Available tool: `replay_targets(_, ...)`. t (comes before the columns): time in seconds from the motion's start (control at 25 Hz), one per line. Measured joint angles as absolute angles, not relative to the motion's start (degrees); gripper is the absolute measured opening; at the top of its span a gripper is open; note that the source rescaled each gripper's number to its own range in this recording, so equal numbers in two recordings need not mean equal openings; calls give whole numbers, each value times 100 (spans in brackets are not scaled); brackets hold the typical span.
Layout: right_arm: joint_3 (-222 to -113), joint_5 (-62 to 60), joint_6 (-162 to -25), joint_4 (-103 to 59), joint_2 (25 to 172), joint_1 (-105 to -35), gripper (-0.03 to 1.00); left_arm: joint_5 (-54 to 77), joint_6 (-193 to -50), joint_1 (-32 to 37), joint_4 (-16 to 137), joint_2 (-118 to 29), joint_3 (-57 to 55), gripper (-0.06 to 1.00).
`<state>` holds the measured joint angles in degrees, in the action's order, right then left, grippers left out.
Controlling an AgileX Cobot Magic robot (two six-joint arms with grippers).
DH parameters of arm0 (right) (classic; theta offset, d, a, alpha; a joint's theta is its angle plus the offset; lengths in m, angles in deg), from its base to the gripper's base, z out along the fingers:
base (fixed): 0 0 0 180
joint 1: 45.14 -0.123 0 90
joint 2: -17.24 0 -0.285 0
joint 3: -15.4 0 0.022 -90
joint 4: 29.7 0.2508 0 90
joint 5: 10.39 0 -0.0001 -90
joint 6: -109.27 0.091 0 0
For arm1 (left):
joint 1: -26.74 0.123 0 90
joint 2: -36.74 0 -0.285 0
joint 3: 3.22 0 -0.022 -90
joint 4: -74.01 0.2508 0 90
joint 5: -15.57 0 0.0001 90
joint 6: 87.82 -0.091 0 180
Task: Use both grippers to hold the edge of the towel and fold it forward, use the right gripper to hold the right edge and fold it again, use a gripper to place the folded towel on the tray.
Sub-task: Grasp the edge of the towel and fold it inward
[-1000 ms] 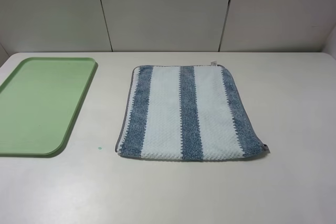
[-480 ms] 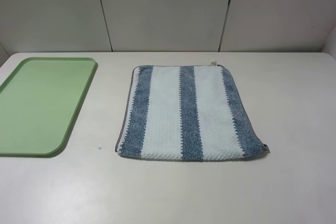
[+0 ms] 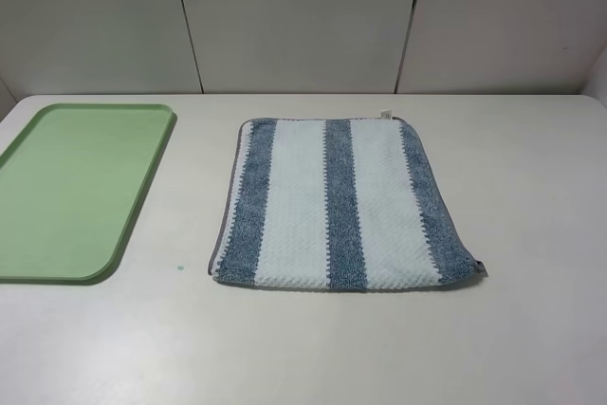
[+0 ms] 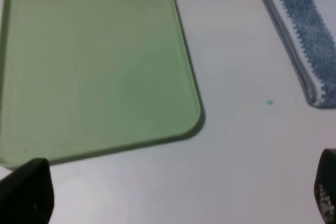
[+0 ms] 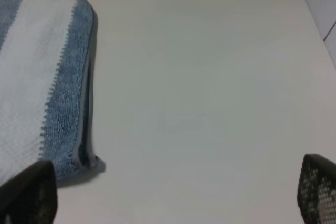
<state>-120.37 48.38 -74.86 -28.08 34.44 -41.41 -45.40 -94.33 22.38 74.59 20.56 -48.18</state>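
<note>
Lying flat on the table (image 3: 531, 187), the towel (image 3: 341, 201) is right of the tray (image 3: 76, 187), apart from it. The left gripper (image 4: 176, 195) hangs wide open near the tray's corner, and the right gripper (image 5: 173, 195) hangs wide open beside the towel's right hem, holding nothing.

1. A terry-cloth towel (image 3: 341, 204) in wide blue-grey and pale blue-white stripes lies flat on a white table (image 3: 531, 234), its stripes running from the near edge toward the back.
2. A thin grey hem (image 3: 226, 225) borders the cloth, and a small white tag (image 3: 385, 115) juts from its far edge.
3. A flat, light-green plastic tray (image 3: 76, 187) with rounded corners and a low rim rests well apart from the towel, at the left of the view.
4. A tiny green speck (image 3: 179, 266) dots the table between the two, near their front corners.
5. Pale wall panels (image 3: 294, 16) close the scene behind.
</note>
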Motion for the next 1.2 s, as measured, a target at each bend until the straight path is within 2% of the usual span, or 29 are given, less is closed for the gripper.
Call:
replay_targets(0.36, -13001, 4613, -7793, -2797, 5946, -4147, 100, -4529, -10395, 2224, 7459, -200, -3930, 100)
replay_targets(0.48, -13207, 4496, -8165, -2797, 6638, -4330, 100, -4414, -10657, 1916, 7477, -857, -3617, 100)
replay_targets(0.8, -13457, 4214, -9085, -3069, 8033, -5930, 100, -4249, -11685, 451, 7503, -2244, -3198, 99)
replay_targets(1.2, -13457, 3962, -10300, -3110, 9136, -7613, 100, -3970, -12939, -11, 7281, -3585, -3198, 99)
